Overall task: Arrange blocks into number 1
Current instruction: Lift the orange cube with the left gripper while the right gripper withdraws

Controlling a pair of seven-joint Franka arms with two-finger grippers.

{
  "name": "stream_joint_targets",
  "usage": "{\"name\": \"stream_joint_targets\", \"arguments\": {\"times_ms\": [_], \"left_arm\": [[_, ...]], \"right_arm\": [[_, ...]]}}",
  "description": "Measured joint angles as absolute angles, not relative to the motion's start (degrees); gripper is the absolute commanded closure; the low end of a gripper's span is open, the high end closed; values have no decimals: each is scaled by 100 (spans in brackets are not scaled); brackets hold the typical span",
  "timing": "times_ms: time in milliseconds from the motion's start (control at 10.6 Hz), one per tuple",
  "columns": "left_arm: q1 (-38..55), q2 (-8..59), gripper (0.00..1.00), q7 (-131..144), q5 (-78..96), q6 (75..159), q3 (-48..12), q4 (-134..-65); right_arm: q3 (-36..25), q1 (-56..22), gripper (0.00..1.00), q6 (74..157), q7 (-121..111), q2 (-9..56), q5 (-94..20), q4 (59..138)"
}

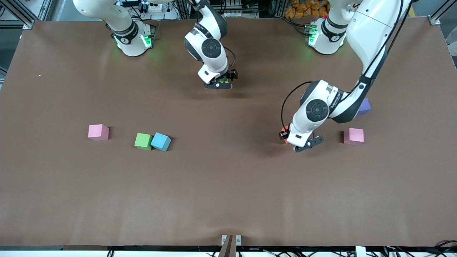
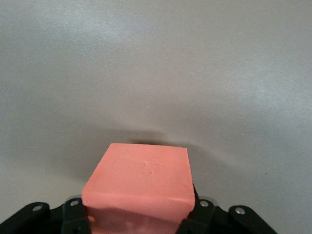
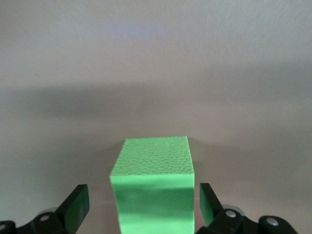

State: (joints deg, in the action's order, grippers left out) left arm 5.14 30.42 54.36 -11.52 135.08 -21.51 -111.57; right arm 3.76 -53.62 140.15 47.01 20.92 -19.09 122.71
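A green block [image 3: 153, 187] rests on the table between the spread fingers of my right gripper [image 3: 144, 202], with a gap on each side; this gripper [image 1: 218, 85] is open and low at mid-table, toward the robots' bases, where the green block [image 1: 224, 80] barely shows. My left gripper [image 2: 141, 217] is shut on an orange block [image 2: 139, 180], low over the table toward the left arm's end; only slivers of that block [image 1: 284, 129] show by the gripper [image 1: 303, 144]. Loose blocks lie about: pink [image 1: 98, 132], green [image 1: 143, 141] touching blue [image 1: 160, 141], another pink [image 1: 353, 136], purple [image 1: 365, 106].
The brown table [image 1: 228, 185] is bare nearer the front camera. The purple block is half hidden under the left arm's forearm [image 1: 357, 89]. The second pink block lies close beside the left gripper.
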Motion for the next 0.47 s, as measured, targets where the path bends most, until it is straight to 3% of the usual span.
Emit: {"name": "stream_joint_targets", "arguments": {"times_ms": [472], "left_arm": [[795, 3117, 100, 5536, -1152, 13508, -2158, -11008]], "right_arm": [[590, -3694, 0, 13360, 4258, 801, -1322, 12389]]}}
